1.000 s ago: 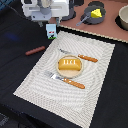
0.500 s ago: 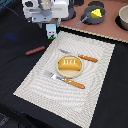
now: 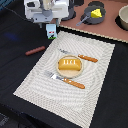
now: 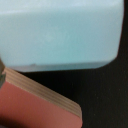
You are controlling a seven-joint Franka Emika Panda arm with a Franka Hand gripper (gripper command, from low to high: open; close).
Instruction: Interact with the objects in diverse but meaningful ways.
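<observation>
My gripper (image 3: 48, 24) hangs right over the white milk carton (image 3: 50, 31), which stands at the placemat's far corner; its fingers are wide open and do not grip it. The wrist view is filled by a pale blue-white surface (image 4: 60, 32) at very close range, likely the carton. The orange-brown bread loaf (image 3: 69, 64) lies on a small plate in the middle of the placemat. The reddish-brown sausage (image 3: 35, 50) lies on the black table to the exterior view's left. The yellow cheese wedge (image 3: 96, 12) sits in the small grey saucepan (image 3: 90, 17) on the brown board.
An orange-handled knife (image 3: 82, 57) and fork (image 3: 67, 81) flank the bread on the striped placemat (image 3: 95, 95). A cream-white bowl (image 3: 123, 17) stands at the far right on the brown board (image 3: 107, 30). The board's layered edge (image 4: 40, 92) shows in the wrist view.
</observation>
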